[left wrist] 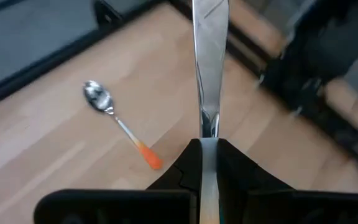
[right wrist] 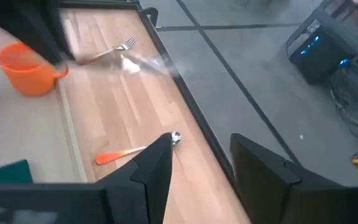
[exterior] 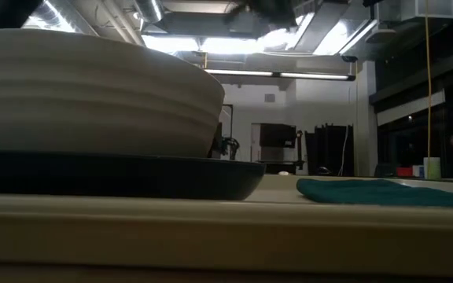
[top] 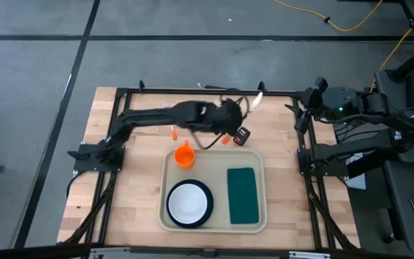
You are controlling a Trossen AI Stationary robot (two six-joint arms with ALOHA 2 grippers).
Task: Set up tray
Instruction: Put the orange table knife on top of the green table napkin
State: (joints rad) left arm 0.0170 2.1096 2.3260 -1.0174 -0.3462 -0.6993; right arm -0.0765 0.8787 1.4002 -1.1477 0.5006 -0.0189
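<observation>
The beige tray (top: 214,223) lies on the table's near middle, its rim (exterior: 211,224) filling the low view. On it stand an orange cup (top: 185,155), a white bowl (top: 188,202) on a dark blue plate (exterior: 132,174), and a green cloth (top: 242,195). My left gripper (top: 237,115) is over the table beyond the tray's far edge, shut on a silver knife-like utensil (left wrist: 209,56). An orange-handled spoon (left wrist: 120,127) and a fork (right wrist: 114,48) lie flat on the wood. My right gripper (right wrist: 201,168) waits open at the table's right edge. My left gripper pinches the silver utensil between its two fingers (left wrist: 185,165) at the narrow neck below the blade (left wrist: 209,127). The fingers lie along the utensil, and the blade points straight out past the fingertips. It is lifted clear of the wood.
A black metal frame (top: 207,91) runs round the table's far edge and sides. The right arm's base (top: 343,151) stands at the right edge. Bare wood (top: 142,122) shows between the tray and the far frame. Cables (top: 351,25) lie on the floor beyond.
</observation>
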